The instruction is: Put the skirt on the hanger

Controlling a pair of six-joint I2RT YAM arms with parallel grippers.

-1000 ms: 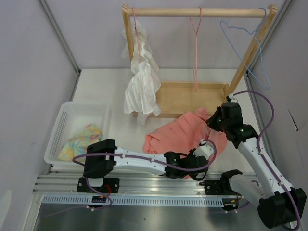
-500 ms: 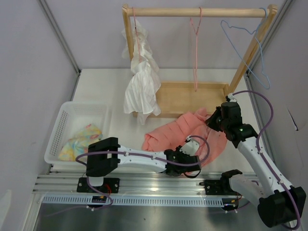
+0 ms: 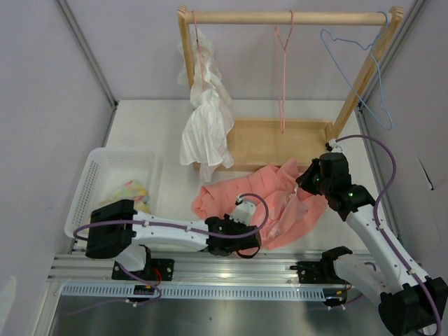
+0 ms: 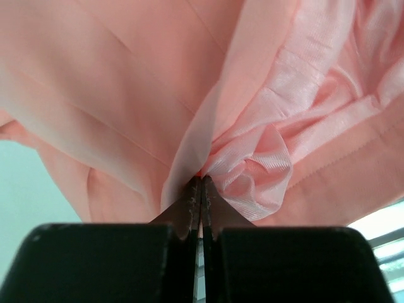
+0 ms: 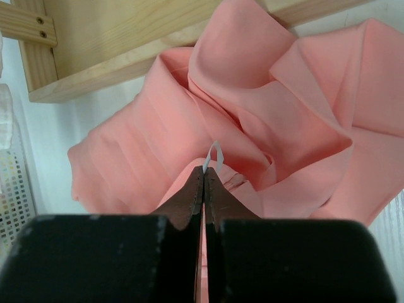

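A white surface (image 3: 154, 119) walled in by pale panels carries everything. Nearest the arms, the left claw (image 4: 201, 182) is pressed together on a gathered fold of the skirt (image 3: 280, 206). The skirt lies crumpled on the surface, just before the wooden tray (image 3: 252, 147) of the rack. At the skirt's far right edge the right claw (image 5: 204, 170) is likewise pinched tight on the fabric, with a small pale loop poking out at its tips. A basket (image 3: 91, 178) sits at the left. Farther back, the hanger (image 3: 282, 77) dangles from the rail (image 3: 280, 17), well apart from the skirt, between a white garment (image 3: 206, 129) and a blue hanger (image 3: 367, 63).
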